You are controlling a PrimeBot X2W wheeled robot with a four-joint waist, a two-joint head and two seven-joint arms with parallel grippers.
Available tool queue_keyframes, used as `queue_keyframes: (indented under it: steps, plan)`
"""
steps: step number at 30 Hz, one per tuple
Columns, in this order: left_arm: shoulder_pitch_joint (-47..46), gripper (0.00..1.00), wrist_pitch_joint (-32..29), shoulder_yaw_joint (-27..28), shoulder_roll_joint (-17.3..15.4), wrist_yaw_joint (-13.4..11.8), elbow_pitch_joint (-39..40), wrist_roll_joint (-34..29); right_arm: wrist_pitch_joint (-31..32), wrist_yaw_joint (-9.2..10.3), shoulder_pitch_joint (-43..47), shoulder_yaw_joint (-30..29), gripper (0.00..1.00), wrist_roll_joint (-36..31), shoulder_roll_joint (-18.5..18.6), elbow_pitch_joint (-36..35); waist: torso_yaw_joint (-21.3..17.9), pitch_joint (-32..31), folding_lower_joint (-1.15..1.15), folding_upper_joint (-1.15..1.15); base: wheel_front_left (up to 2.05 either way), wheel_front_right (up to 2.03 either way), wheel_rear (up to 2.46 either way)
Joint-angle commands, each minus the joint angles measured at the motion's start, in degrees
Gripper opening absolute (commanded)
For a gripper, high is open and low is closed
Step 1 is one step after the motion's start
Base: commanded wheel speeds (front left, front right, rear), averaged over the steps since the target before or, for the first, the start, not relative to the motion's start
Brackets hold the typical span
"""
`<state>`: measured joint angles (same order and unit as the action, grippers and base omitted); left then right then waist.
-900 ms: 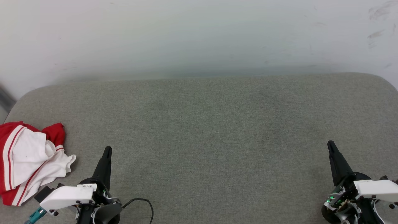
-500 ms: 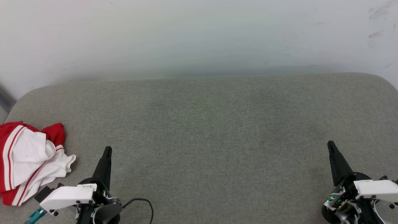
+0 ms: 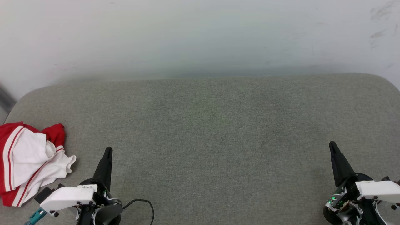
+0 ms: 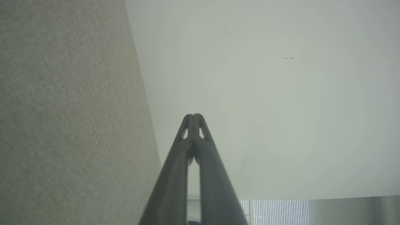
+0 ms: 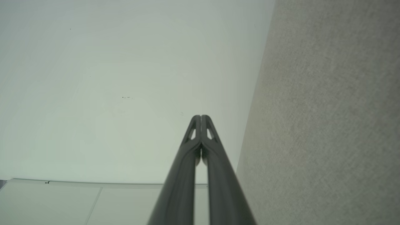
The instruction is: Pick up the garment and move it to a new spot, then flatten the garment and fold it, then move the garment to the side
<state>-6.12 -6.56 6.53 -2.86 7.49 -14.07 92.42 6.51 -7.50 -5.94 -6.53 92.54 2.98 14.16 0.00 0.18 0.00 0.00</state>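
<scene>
The garment (image 3: 29,162), a crumpled red shirt with white panels and thin red stripes, lies in a heap at the far left edge of the grey cushioned surface (image 3: 206,137). My left gripper (image 3: 108,150) is shut and empty, a short way to the right of the heap. At the lower right my right gripper (image 3: 332,145) is also shut, holding nothing, far from the garment. In the left wrist view the left gripper (image 4: 194,116) has its tips pressed together against a pale wall. The right gripper (image 5: 200,117) looks the same in its own wrist view.
A pale wall (image 3: 200,37) rises behind the surface. A black cable (image 3: 143,203) loops beside my left wrist. The cushion's rounded corners fall away at the far left (image 3: 18,103) and far right (image 3: 387,81).
</scene>
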Motion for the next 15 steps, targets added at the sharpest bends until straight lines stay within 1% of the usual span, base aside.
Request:
queue_keyframes:
  steps: [1,4,5,7,15]
  plan:
    - [-0.3,0.00,-0.1,0.1,0.1,0.2,0.0,0.0,0.0,0.02,-0.7,0.0,0.00,-0.3,-0.2,0.1,0.0,0.0,0.00,0.00,0.00,0.00,0.00]
    - [-0.3,0.00,-0.1,0.1,0.1,0.2,0.0,0.0,0.0,0.02,-0.7,0.0,0.00,-0.3,-0.2,0.1,0.0,0.0,0.00,0.00,0.00,0.00,0.00]
    - [0.0,1.00,0.0,0.0,0.0,0.0,0.0,0.0,0.0,0.00,0.0,0.0,1.00,0.0,0.0,0.0,0.0,0.0,0.00,0.00,0.00,0.00,0.00]
    - [0.7,1.00,0.1,-0.2,0.1,0.0,-1.0,0.0,-0.1,0.01,0.9,0.1,1.00,0.0,0.0,0.9,0.0,0.0,0.00,0.00,0.00,0.00,0.00]
    - [0.4,1.00,2.3,-3.2,0.1,0.0,1.2,0.0,-2.2,0.01,1.5,1.3,1.00,-0.7,0.0,-1.3,0.0,0.0,0.00,0.00,0.00,0.00,0.00]
